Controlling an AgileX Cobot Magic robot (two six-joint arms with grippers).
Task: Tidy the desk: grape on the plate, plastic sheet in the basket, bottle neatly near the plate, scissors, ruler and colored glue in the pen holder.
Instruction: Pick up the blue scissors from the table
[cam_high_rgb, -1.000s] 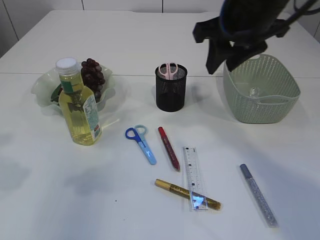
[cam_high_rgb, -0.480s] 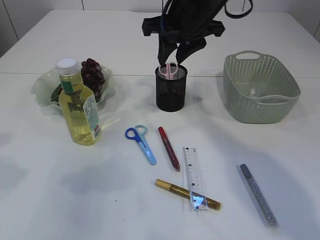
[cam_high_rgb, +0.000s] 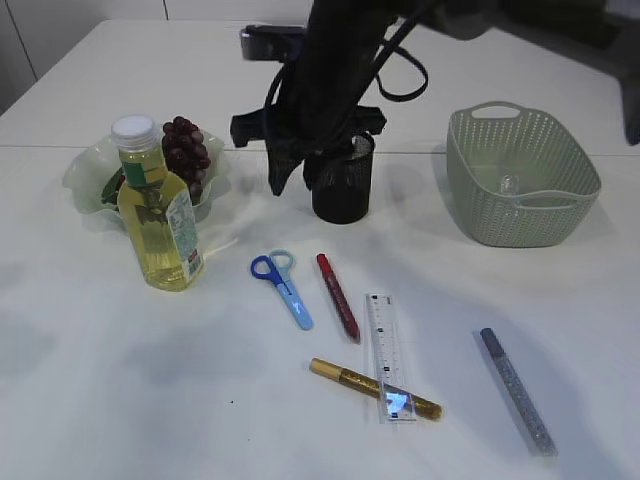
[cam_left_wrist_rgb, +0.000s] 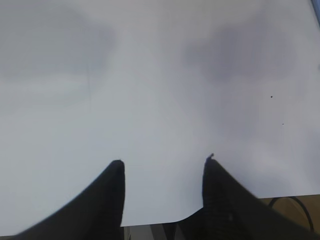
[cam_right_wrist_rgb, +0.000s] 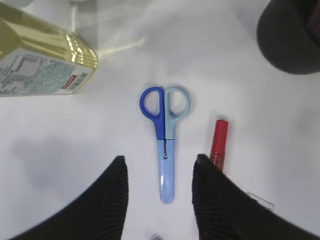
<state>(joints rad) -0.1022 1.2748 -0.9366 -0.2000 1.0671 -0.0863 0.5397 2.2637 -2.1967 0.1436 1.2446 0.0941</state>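
Blue scissors (cam_high_rgb: 282, 287) lie closed on the white table, handles toward the pen holder; the right wrist view shows them (cam_right_wrist_rgb: 165, 115) between my right gripper's fingers. The right gripper (cam_right_wrist_rgb: 160, 159) is open above them, and it hangs in front of the black mesh pen holder (cam_high_rgb: 345, 195) in the exterior view (cam_high_rgb: 293, 172). A red glue pen (cam_high_rgb: 337, 295), a clear ruler (cam_high_rgb: 387, 352), a gold glue pen (cam_high_rgb: 372, 388) and a silver-blue glue pen (cam_high_rgb: 517, 390) lie nearby. Grapes (cam_high_rgb: 186, 150) sit on the green plate (cam_high_rgb: 85, 172). The oil bottle (cam_high_rgb: 157, 208) stands before it. My left gripper (cam_left_wrist_rgb: 163, 161) is open over bare table.
The green basket (cam_high_rgb: 520, 215) stands at the right with something small and clear inside. The right arm hides the pen holder's top. The red glue pen (cam_right_wrist_rgb: 218, 142) lies just right of the scissors, and the bottle (cam_right_wrist_rgb: 42, 65) is to their upper left.
The right arm has swung left from above the basket, past the pen holder, and come down toward the blue scissors. Nothing on the table has moved.
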